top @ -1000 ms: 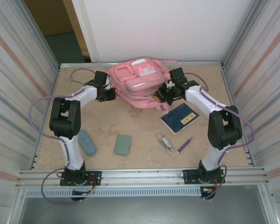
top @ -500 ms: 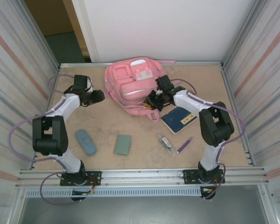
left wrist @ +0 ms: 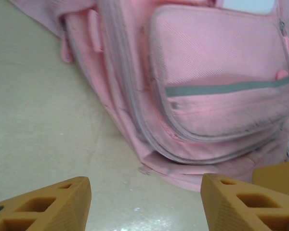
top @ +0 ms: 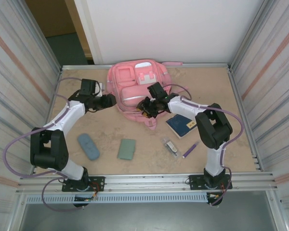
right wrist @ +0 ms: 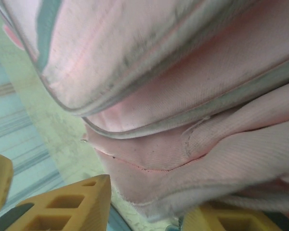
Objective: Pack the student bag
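From above, the bag lies flat at the far middle of the table, its top touching the far edge. There is open table on both sides of the bag and a wide free band in front of it. The left gripper is just beside the bag's left edge. The right gripper is at the bag's near edge. In front of the bag lie a blue case, a green wallet, a small clip and a pen, all well apart from it. A notebook lies near the bag's right near corner. The bag's pockets look closed.

From the left wrist, the left gripper is spread wide over bare table, and nothing is between its fingers. The bag is beyond them, with its front pocket zipped.

From the right wrist, the right gripper is spread too. The bag's lower hem hangs between the fingers, with a small gap to the one on the picture's left.
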`<control>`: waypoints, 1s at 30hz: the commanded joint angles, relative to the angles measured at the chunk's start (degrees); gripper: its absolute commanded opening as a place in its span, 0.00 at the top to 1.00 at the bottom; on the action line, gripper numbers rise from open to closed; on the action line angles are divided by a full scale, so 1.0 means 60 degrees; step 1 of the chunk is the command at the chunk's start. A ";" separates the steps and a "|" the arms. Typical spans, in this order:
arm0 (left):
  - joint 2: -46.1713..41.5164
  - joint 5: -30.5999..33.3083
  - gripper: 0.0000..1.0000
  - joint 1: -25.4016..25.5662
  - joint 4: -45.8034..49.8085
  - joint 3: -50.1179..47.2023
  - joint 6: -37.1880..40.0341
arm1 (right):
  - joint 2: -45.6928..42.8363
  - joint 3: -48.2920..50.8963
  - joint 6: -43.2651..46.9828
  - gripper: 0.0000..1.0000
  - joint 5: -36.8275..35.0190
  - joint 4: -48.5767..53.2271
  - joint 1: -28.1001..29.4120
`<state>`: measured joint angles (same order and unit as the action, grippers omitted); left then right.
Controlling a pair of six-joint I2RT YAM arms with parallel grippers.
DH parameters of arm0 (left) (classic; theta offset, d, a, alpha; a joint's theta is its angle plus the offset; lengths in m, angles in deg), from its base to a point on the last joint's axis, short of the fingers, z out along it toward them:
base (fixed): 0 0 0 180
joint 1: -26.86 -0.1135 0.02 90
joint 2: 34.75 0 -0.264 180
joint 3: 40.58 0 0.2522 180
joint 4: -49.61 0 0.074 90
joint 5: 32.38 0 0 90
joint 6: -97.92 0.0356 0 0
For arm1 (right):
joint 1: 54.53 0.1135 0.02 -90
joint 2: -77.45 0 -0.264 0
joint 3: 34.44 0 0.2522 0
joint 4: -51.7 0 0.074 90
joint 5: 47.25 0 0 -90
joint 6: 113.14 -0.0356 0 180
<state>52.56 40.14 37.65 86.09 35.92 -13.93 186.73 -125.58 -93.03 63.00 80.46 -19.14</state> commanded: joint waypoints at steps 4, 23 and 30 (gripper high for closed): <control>-0.0082 0.0246 0.38 0.0589 0.0232 0.0381 0.0196 | -0.1819 -0.0209 0.0877 0.53 -0.0534 0.0642 -0.0858; -0.0361 0.0074 0.21 0.4745 -0.3357 -0.0628 0.9506 | -0.5473 0.1032 0.6107 0.49 -0.2476 0.3866 -0.3462; 0.0517 -0.0197 0.21 0.5285 -0.4189 -0.0116 0.7647 | -0.7010 0.2240 0.6437 0.39 -0.3903 0.4849 -0.3895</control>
<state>53.78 41.26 68.16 65.50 32.47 36.15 148.28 -115.47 -57.03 45.21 104.16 -41.23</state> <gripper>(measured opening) 0.789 0.597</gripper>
